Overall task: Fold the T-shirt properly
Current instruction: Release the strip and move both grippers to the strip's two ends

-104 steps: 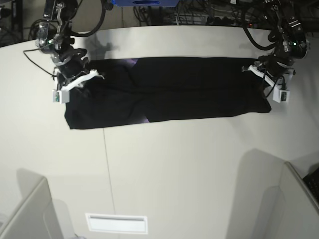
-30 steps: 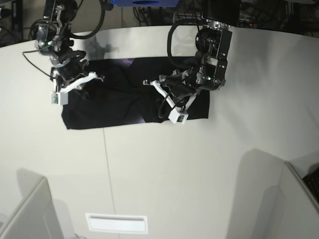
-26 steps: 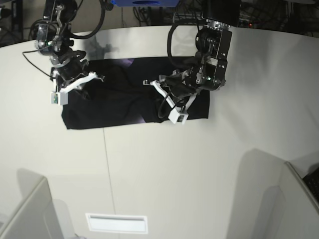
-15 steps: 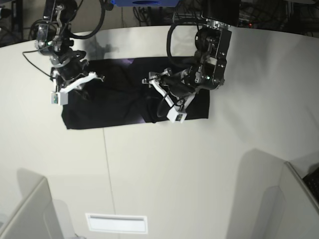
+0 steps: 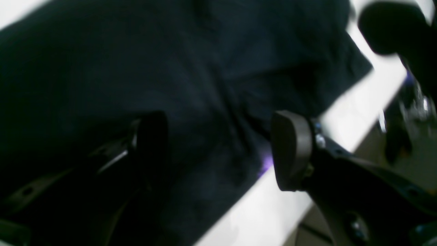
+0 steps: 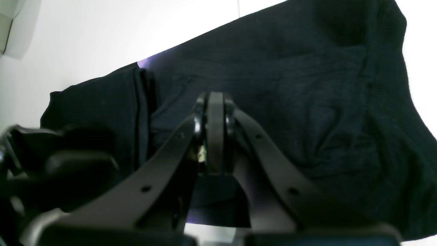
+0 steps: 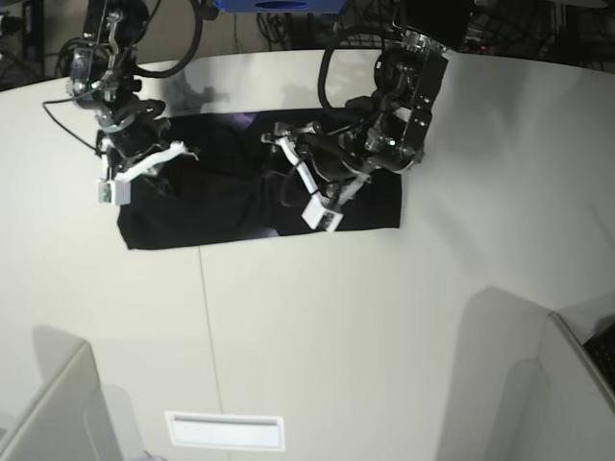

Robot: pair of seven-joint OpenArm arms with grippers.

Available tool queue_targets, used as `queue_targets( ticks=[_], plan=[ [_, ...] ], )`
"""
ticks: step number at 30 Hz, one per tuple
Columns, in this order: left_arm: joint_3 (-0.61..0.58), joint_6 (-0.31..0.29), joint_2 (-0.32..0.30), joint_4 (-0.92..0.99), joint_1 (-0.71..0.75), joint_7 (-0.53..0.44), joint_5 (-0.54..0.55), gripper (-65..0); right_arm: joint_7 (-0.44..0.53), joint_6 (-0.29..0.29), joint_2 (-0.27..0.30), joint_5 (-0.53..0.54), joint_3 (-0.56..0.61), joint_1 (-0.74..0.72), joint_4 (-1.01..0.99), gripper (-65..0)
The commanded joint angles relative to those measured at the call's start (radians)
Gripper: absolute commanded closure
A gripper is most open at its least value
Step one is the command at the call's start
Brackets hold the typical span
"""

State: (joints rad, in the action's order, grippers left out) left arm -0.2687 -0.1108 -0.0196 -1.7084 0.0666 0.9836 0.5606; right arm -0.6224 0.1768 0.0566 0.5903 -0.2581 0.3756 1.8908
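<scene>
Two arms low over T-shirt [image 7: 221,202]

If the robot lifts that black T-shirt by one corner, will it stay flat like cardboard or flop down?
It will probably flop. The T-shirt is soft cloth, already wrinkled and doubled over itself on the table. It likely hangs limp from wherever it is pinched. It looks light, so pushing would probably bunch it up.

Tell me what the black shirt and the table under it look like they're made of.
The T-shirt looks like soft matte knit cloth, probably cotton: it creases, folds and lies limp, and the right wrist view shows a fine weave. The table seems a smooth, hard off-white laminate or painted board, faintly glossy, with a thin seam; the exact material is unclear.
</scene>
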Motion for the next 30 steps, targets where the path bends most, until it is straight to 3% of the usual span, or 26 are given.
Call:
queue_targets(
  ticks=[1, 4, 6, 10, 12, 16, 18, 19, 21, 24, 30],
  plan=[
    [0.019, -0.007, 0.008, -0.029, -0.017, -0.019, 0.016, -44.8, 0.022, 0.005, 0.004, 0.009, -0.004, -0.005, 0.020, 0.0],
    [0.065, -0.007, 0.010, -0.035, -0.017, -0.019, 0.016, -44.3, 0.022, 0.005, 0.004, 0.009, -0.004, -0.008, 0.020, 0.0],
    [0.104, -0.007, 0.007, -0.066, -0.014, -0.019, 0.016, -37.4, 0.026, 0.005, 0.004, 0.009, -0.005, -0.010, 0.020, 0.0],
    [0.309, -0.007, -0.024, -0.155, 0.057, -0.018, 0.016, 0.0, -0.017, 0.007, -0.007, 0.032, -0.106, -0.046, 0.010, 0.0],
    [0.421, -0.011, -0.076, -0.190, 0.105, -0.018, 0.016, 0.0, -0.118, 0.011, 0.004, 0.082, -0.182, -0.083, -0.003, 0.0],
    [0.556, -0.013, -0.205, -0.198, 0.220, -0.027, 0.016, 0.0, -0.347, 0.016, 0.081, 0.213, -0.327, -0.214, -0.083, -37.1],
    [0.604, -0.013, -0.253, -0.198, 0.281, -0.056, 0.016, 0.0, -0.451, 0.034, 0.127, 0.297, -0.392, -0.280, -0.156, -51.8],
    [0.635, -0.013, -0.265, -0.198, 0.315, -0.096, 0.016, 0.0, -0.509, 0.054, 0.156, 0.343, -0.415, -0.310, -0.204, -55.7],
    [0.691, -0.013, -0.271, -0.196, 0.379, -0.187, 0.014, 0.0, -0.586, 0.091, 0.205, 0.405, -0.435, -0.361, -0.303, -55.5],
    [0.725, -0.014, -0.274, -0.193, 0.444, -0.291, 0.009, 0.0, -0.629, 0.096, 0.256, 0.417, -0.427, -0.393, -0.409, -53.7],
    [0.719, -0.014, -0.267, -0.126, 0.453, -0.303, 0.009, 0.0, -0.578, 0.102, 0.323, 0.395, -0.274, -0.416, -0.578, -54.3]
  ],
)
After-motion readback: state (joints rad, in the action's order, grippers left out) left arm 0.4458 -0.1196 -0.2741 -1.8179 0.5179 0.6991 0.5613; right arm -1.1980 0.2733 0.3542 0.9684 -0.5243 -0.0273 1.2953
